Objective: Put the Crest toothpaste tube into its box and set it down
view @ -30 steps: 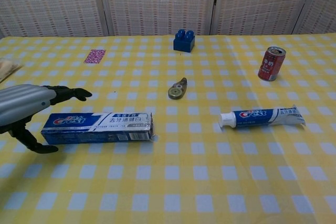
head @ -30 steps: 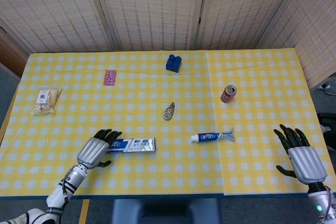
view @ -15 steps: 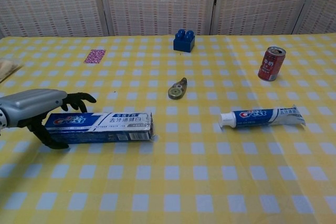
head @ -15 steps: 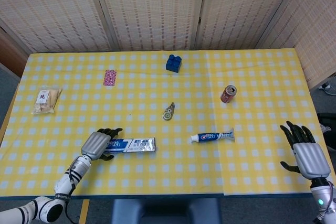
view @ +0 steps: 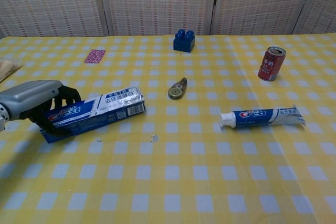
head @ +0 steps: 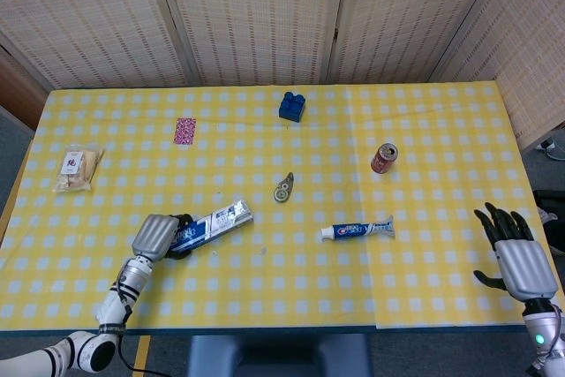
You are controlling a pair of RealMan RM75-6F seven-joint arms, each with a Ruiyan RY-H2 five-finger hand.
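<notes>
The blue and silver Crest box (head: pixel 212 222) (view: pixel 97 112) lies slanted on the checked cloth, its far end toward the right. My left hand (head: pixel 155 236) (view: pixel 32 100) grips its left end, fingers curled around it. The toothpaste tube (head: pixel 357 230) (view: pixel 262 116) lies flat to the right of centre, white cap pointing left, well apart from the box. My right hand (head: pixel 517 259) hovers at the table's right edge with fingers spread and nothing in it; the chest view does not show it.
A red can (head: pixel 384 157) (view: pixel 272 63) stands behind the tube. A correction-tape dispenser (head: pixel 282 189) (view: pixel 177 89) lies mid-table. A blue brick (head: pixel 292 105) (view: pixel 184 41), a pink card (head: pixel 184 130) (view: pixel 95 55) and a snack packet (head: pixel 78 169) sit farther back and left.
My left hand has closed around the box's left end and turned it on the cloth, swinging the free end away. My right hand barely moved.
</notes>
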